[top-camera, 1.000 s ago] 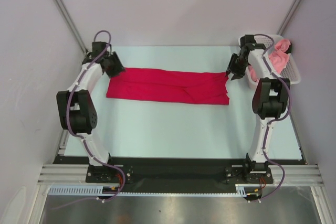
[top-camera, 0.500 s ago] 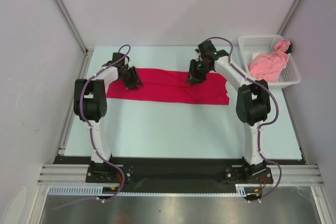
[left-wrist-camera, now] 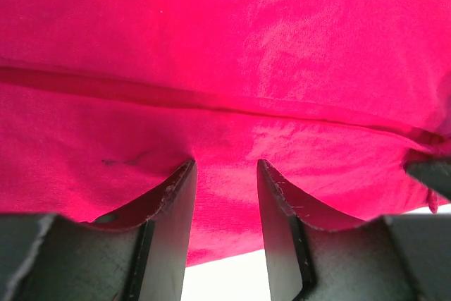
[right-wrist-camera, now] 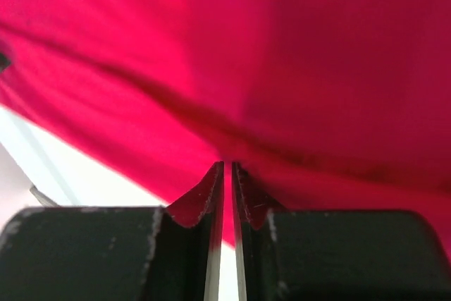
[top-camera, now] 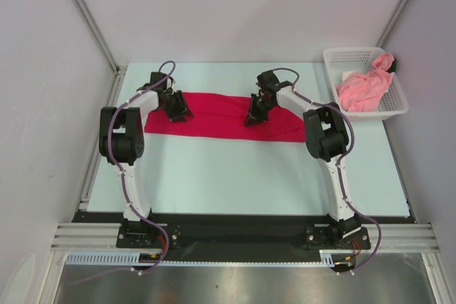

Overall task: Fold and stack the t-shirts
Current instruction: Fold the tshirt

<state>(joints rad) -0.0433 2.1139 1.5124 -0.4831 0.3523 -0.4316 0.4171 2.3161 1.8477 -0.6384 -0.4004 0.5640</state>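
crimson t-shirt [top-camera: 214, 113] is lying as a long flat strip across the far table [top-camera: 235, 176]. left gripper [left-wrist-camera: 225, 163] is pressing on its left end, jaws partly apart, gripping nothing. right gripper [right-wrist-camera: 227, 166] is sliding over the cloth near its middle, jaws almost together. pink t-shirt [top-camera: 362, 89] is sitting in the basket [top-camera: 396, 110].

The pale table [top-camera: 235, 176] bears a flat crimson t-shirt [top-camera: 214, 115] and, far right, a white mesh basket [top-camera: 349, 50].

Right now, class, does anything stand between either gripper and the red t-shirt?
Nothing visible does. The left gripper presses its open fingertips straight onto the red t-shirt; the right gripper has its jaws nearly shut as it slides over the cloth.
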